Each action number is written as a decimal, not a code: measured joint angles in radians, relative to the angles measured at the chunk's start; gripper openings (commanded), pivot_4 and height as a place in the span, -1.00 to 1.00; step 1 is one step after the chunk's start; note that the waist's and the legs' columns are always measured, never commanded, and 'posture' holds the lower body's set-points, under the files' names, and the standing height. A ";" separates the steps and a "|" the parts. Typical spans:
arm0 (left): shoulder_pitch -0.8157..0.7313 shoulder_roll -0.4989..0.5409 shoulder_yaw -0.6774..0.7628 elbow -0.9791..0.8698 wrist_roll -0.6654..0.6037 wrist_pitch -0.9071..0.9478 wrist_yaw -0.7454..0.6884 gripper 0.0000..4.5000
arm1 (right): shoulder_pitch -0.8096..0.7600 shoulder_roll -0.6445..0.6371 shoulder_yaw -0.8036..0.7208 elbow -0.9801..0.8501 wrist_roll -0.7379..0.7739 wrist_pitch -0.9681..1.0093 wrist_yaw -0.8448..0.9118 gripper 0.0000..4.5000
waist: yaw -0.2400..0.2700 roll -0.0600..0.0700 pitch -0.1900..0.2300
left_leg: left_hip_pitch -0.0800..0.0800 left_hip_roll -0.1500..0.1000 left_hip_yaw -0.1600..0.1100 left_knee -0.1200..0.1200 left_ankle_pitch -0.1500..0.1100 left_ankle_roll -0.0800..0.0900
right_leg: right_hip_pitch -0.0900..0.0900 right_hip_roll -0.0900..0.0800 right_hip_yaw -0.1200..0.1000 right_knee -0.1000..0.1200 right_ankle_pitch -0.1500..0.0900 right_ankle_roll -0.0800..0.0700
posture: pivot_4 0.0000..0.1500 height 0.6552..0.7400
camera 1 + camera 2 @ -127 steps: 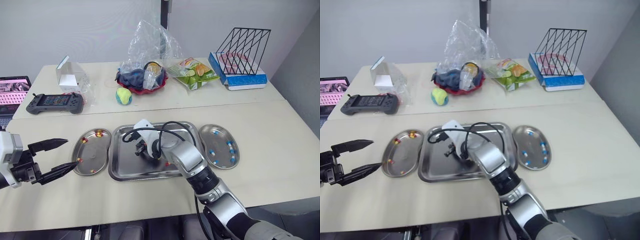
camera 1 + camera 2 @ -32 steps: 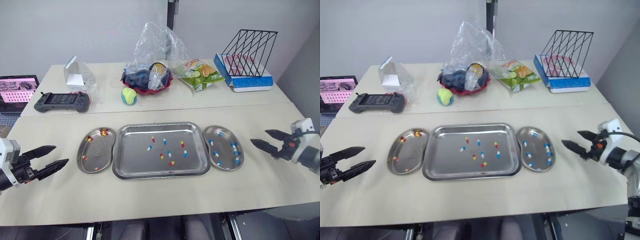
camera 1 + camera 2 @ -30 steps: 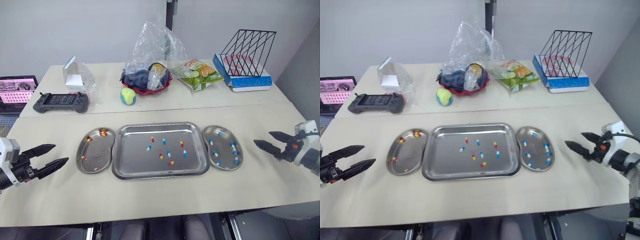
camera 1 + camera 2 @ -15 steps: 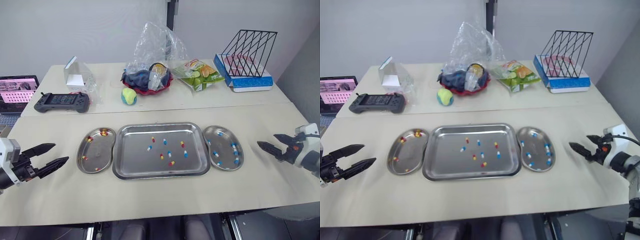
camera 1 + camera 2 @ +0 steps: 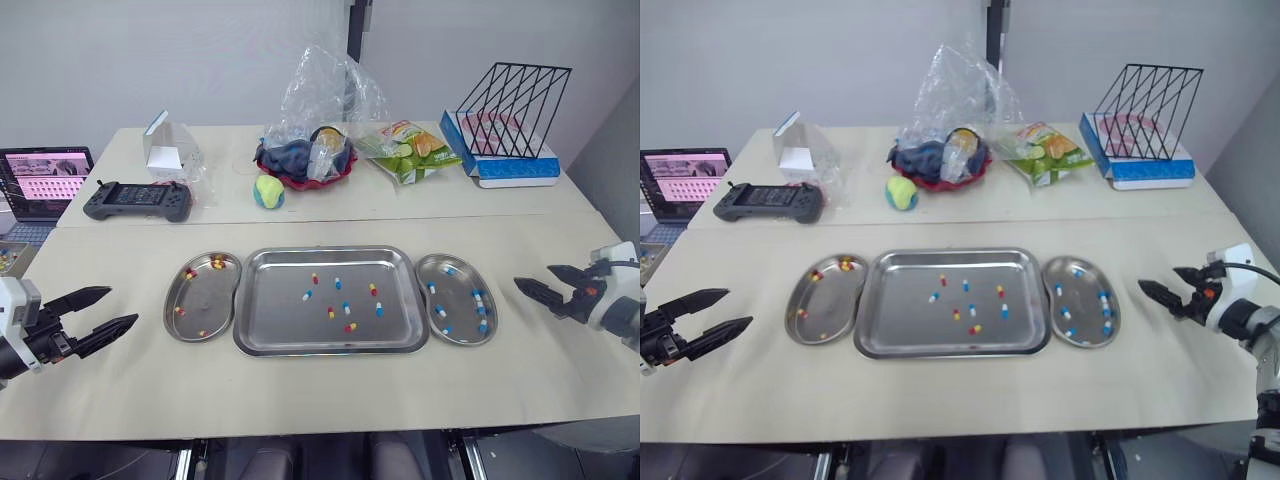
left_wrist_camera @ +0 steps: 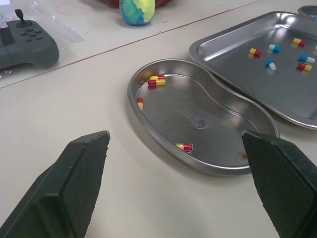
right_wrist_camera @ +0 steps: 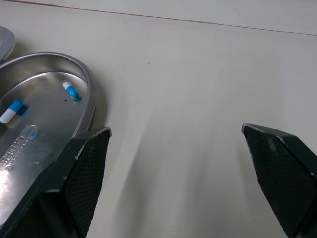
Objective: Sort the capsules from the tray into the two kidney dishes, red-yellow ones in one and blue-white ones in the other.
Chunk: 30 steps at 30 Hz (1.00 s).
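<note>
A steel tray (image 5: pixel 285 325) lies mid-table holding several red-yellow capsules (image 5: pixel 349 327) and blue-white capsules (image 5: pixel 307 296). Left of it, a kidney dish (image 5: pixel 212 300) carries red-yellow capsules (image 6: pixel 156 81). The kidney dish (image 5: pixel 461 322) on the right carries blue-white capsules (image 7: pixel 72 91). My left gripper (image 5: pixel 103 313) hovers open and empty over the table, well left of the left dish. Off to the right of the right dish, my right gripper (image 5: pixel 546 286) hangs open with nothing in it.
Across the back of the table sit a game controller (image 5: pixel 138 200), a clear box (image 5: pixel 170 148), a ball (image 5: pixel 267 191), a plastic bag over a red bowl (image 5: pixel 310 150), a snack bag (image 5: pixel 412 150) and a wire rack (image 5: pixel 510 120). A laptop (image 5: pixel 42 180) stands at far left.
The camera has shifted, so the whole scene sits slightly right. Both grippers are now open at the table's sides; the right one has opened and drawn away from the tray.
</note>
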State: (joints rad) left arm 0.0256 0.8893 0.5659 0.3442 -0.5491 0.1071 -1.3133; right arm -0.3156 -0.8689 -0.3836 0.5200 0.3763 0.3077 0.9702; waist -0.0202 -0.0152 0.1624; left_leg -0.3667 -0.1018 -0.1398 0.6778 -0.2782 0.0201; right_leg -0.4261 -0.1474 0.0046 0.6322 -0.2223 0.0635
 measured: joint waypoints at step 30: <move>0.022 -0.053 0.002 -0.061 -0.004 0.001 0.017 1.00 | -0.194 0.118 0.282 -0.536 0.042 0.277 0.007 0.98 | -0.010 0.002 0.000 | -0.003 -0.012 -0.010 0.000 0.002 0.004 | -0.001 -0.012 -0.003 0.003 -0.003 0.007 | 1.00 1.00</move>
State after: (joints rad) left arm 0.0475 0.8359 0.5684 0.2836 -0.5527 0.1076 -1.2966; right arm -0.5096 -0.7506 -0.1017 -0.0156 0.4187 0.5852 0.9770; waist -0.0298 -0.0133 0.1621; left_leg -0.3696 -0.1136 -0.1498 0.6779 -0.2759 0.0243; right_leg -0.4268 -0.1593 0.0019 0.6351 -0.2257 0.0704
